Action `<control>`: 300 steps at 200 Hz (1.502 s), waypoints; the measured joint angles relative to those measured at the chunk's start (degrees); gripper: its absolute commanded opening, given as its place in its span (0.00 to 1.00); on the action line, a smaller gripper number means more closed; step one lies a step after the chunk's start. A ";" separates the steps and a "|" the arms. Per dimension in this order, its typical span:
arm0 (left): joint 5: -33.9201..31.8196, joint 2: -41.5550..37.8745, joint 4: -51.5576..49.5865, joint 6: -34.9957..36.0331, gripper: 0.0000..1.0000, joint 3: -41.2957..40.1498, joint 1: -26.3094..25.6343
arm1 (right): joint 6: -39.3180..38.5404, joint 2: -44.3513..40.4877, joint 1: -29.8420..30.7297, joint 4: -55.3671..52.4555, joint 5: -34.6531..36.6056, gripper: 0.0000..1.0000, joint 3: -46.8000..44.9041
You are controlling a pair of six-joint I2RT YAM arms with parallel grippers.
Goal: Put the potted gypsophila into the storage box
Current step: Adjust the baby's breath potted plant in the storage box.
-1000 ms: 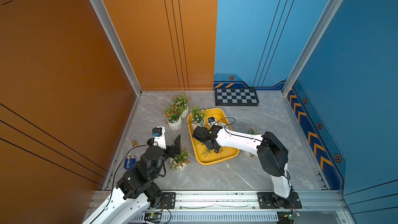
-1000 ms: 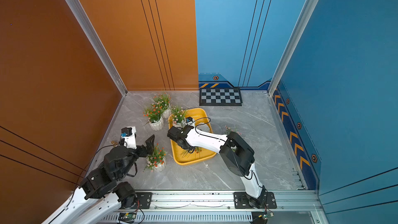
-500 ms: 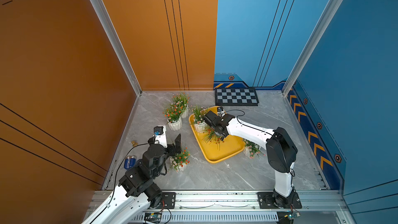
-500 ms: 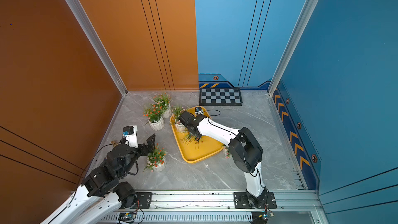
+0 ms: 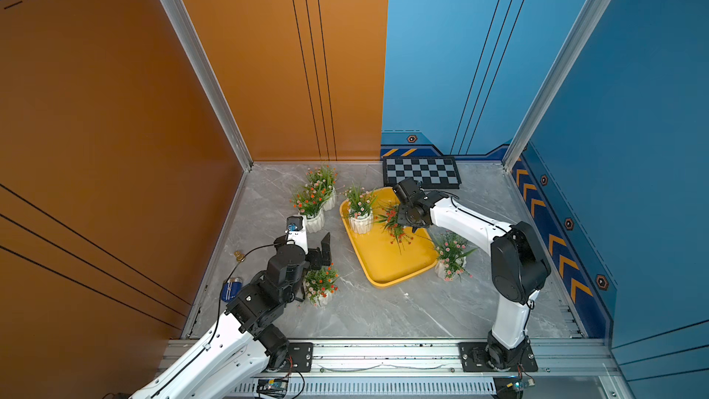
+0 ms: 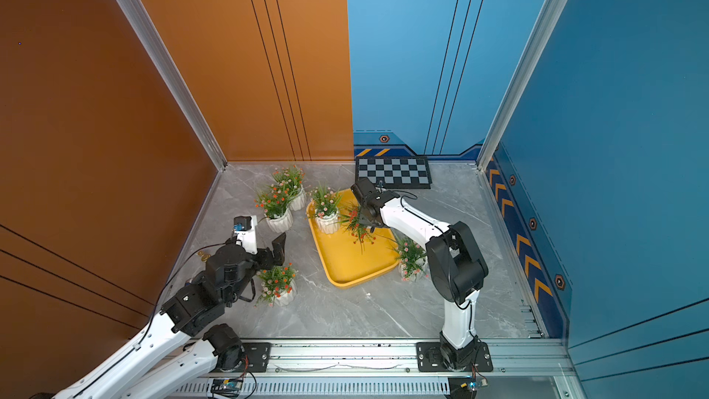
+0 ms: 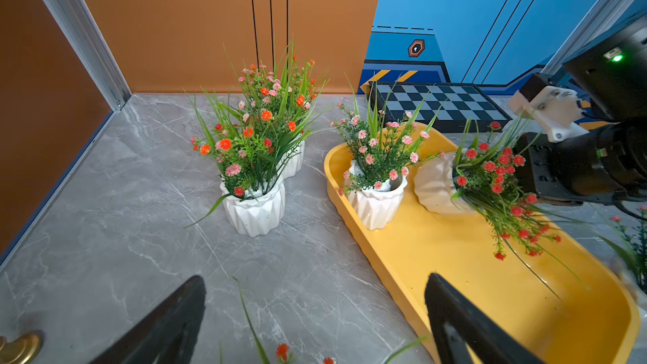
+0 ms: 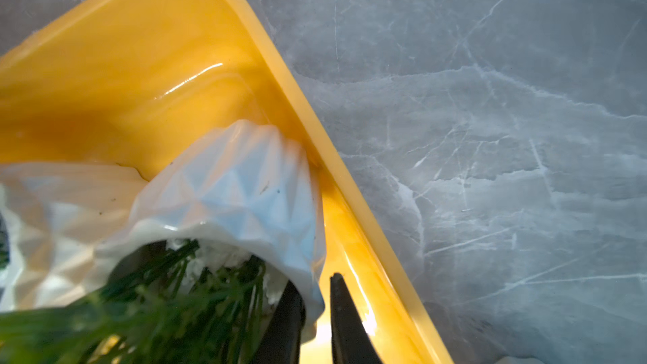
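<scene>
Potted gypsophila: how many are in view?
6 pots: two in the storage box, one tipped; two near the orange wall; one below the left gripper; one beside the right arm.

Wide-spread left tool (image 7: 315, 278), narrowly gapped right tool (image 8: 317, 288).

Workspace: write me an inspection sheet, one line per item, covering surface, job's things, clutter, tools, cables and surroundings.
Surface: grey marbled tabletop, intact.
Job's things: yellow storage box holds an upright pot and a tilted pot; outside it stand a pot pair far left, a pot by the left arm and a pot right of the box.
Clutter: checkered board at the back; blue object and brass-coloured bits at the left edge.
Tools: left tool open, holding nothing; right tool straddles the tilted pot's rim, nearly closed, grip unclear.
Cables: black cable loops off the left arm; second cable at the right wrist.
Surroundings: orange wall, blue wall; aluminium rail along the near edge.
</scene>
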 measured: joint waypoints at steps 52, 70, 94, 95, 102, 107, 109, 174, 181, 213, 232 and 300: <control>0.42 4.44 1.90 0.00 0.98 0.98 0.46 | 3.65 3.02 -3.76 7.85 -9.01 0.17 0.13; 0.39 5.81 1.97 0.00 0.98 1.55 0.68 | 4.74 4.85 -4.42 9.79 -11.52 0.15 1.68; 0.39 6.54 2.03 0.00 0.98 2.08 1.01 | 5.49 7.30 -4.59 10.75 -12.85 0.14 4.68; 0.37 6.54 2.01 0.00 0.98 2.10 1.05 | 5.53 7.39 -4.61 10.80 -12.87 0.14 4.76; 0.35 6.56 1.99 -0.02 0.98 2.21 1.38 | 5.86 8.17 -4.63 11.02 -13.16 0.13 5.66; 0.35 6.56 1.99 -0.02 0.98 2.29 1.62 | 6.03 8.70 -4.63 11.17 -13.31 0.13 6.27; 0.35 6.56 1.99 -0.02 0.98 2.36 1.75 | 6.08 8.94 -4.63 11.28 -13.33 0.13 6.56; 0.42 6.51 -0.72 -2.51 0.98 4.00 9.14 | 6.21 13.09 -4.72 11.93 -13.88 0.11 11.98; 0.46 6.54 -1.03 -2.93 0.98 4.07 9.92 | 5.88 13.09 -4.68 11.61 -13.33 0.11 12.11; 1.33 6.69 -2.34 -4.55 0.98 4.28 12.02 | 3.48 12.87 -3.80 10.19 -9.42 0.19 12.52; 1.95 8.15 -3.80 -5.35 0.98 5.62 13.51 | 1.99 12.79 -3.82 9.25 -7.65 0.27 12.74; 10.47 15.78 -11.23 -13.25 0.99 11.65 27.02 | -5.57 8.76 -3.43 7.43 -6.86 0.49 13.03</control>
